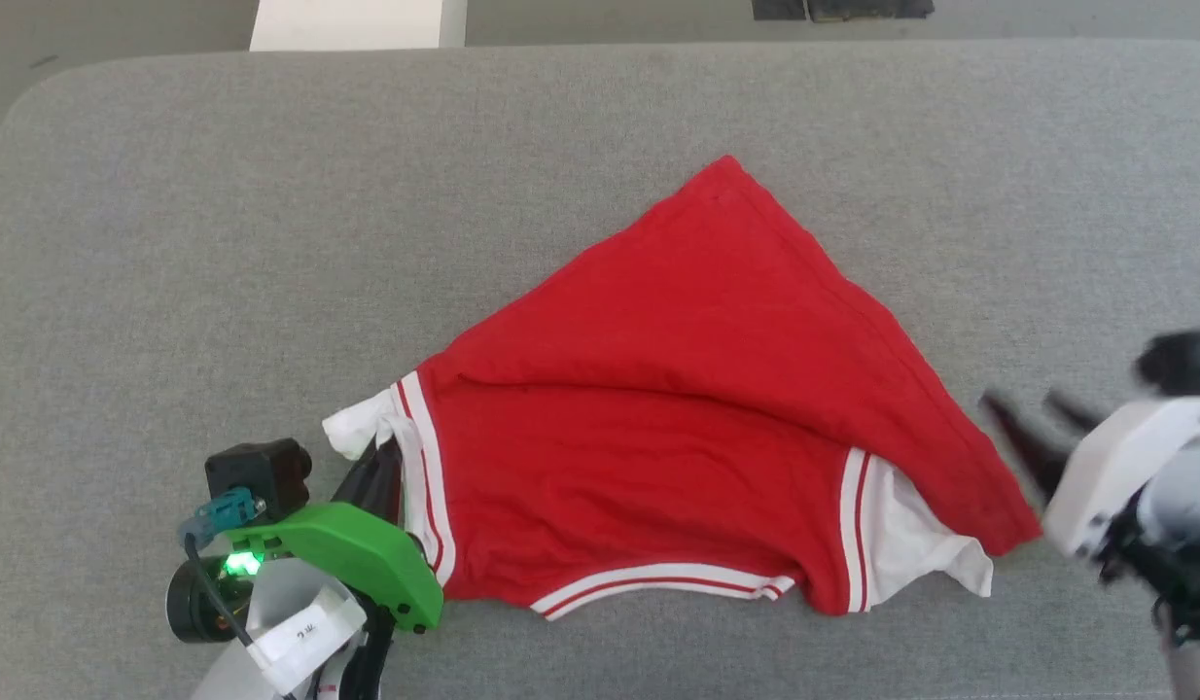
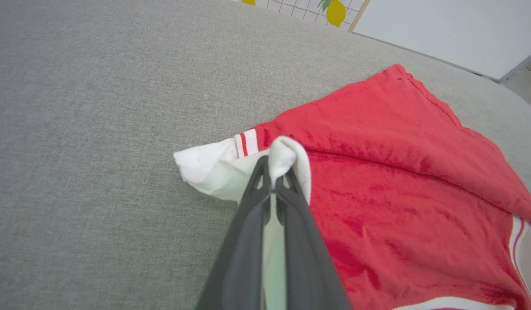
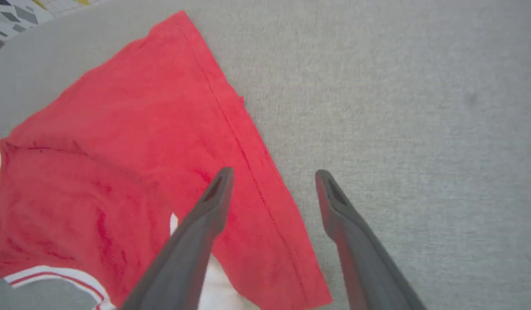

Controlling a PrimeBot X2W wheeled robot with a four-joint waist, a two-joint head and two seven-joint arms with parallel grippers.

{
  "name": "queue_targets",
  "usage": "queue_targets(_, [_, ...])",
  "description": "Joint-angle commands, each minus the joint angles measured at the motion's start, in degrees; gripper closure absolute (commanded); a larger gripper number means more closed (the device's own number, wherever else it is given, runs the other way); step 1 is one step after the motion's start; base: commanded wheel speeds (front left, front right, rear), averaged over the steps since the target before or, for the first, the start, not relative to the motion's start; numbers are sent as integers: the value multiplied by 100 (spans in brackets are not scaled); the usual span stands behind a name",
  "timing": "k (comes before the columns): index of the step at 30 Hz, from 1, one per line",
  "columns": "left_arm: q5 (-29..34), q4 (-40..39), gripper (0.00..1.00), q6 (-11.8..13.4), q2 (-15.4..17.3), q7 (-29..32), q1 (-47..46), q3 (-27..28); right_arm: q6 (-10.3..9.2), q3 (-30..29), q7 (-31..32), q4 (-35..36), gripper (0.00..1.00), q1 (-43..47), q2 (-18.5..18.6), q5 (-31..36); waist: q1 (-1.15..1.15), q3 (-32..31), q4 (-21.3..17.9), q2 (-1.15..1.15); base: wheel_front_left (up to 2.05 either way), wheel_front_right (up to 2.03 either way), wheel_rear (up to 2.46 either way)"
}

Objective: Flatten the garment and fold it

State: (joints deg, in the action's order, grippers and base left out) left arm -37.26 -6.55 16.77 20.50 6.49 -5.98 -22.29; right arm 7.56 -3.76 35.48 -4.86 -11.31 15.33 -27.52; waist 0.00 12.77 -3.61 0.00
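The left tool point(image 2: 274, 174) is pinched tight on the white sleeve point(image 2: 205, 161) of the garment point(image 1: 678, 389). The right tool point(image 3: 274, 174) gapes wide, gripping nothing, one finger above the red hem, the other above the grey bench point(image 1: 172, 243). The garment lies rumpled on the bench between the two tools.

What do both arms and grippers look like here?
Left gripper: two long dark-grey tapered fingers, slotted near tips; green shell, black camera block, teal connector, black cable, green LED, white labelled band. Right gripper: same fingers, white housing, blurred in head view.
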Motion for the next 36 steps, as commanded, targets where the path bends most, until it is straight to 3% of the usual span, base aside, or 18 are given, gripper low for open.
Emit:
queue_targets(1, [-8, -8, 100, 31, 42, 5, 60, 5, -8, -172, -356, 192, 0, -174, -51, 21, 0, -66, -15, 0, 0, 0, 0])
queue_targets(7, [-27, -19, 100, 20, 42, 11, 72, -24, -8, -411, -1595, 490, 0, -462, -251, 166, 0, -126, 8, 0, 0, 0, 0])
queue_targets(14, [-8, -54, 100, -13, 17, 17, -23, -98, -8, 13, -1713, 197, 0, -1055, -272, 223, 0, 122, 195, 0, 0, 0, 0])
queue_targets(23, [68, 16, 100, -143, -171, -27, -431, -298, -8, 756, -1073, -942, 0, -2844, -52, 566, 0, 875, 782, 0, 0, 0, 0])
queue_targets(36, [211, -46, 100, -226, -459, -350, -869, -445, -8, 2298, 1155, -2427, 0, -4886, 547, 1158, 0, 1923, 1537, 0, 0, 0, 0])
